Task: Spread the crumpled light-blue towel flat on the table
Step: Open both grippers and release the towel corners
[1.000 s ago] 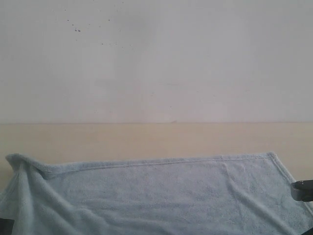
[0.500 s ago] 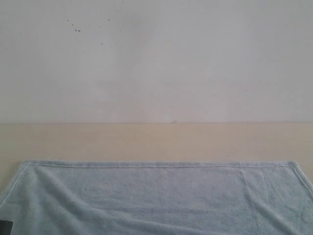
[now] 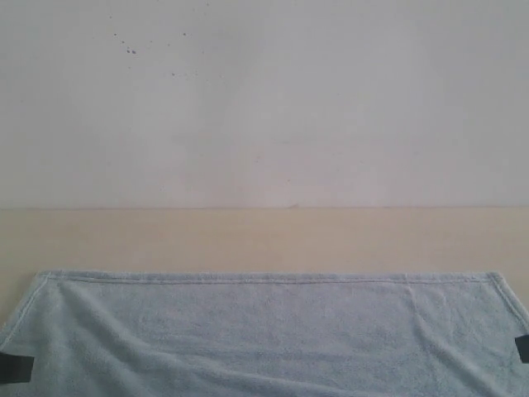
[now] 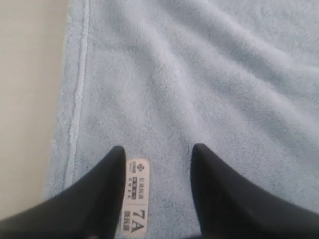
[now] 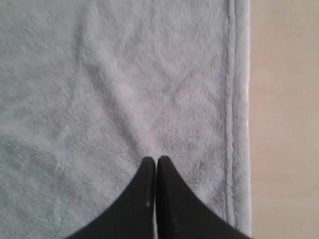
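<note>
Light-blue towel (image 3: 264, 331) laid out across the near part of the beige counter (image 3: 264, 240), with a gripper above each side edge.

The towel is seen spread wide, its far hem straight and level with the white wall (image 3: 264, 107), though soft ripples are visible in the pile. The left gripper (image 4: 159, 147) is held spread open over the towel beside one stitched side hem, with the white care tag (image 4: 135, 196) framed between its fingers. The right gripper (image 5: 152, 158) is clenched tight with nothing pinched, and is poised near the opposite hem.
</note>
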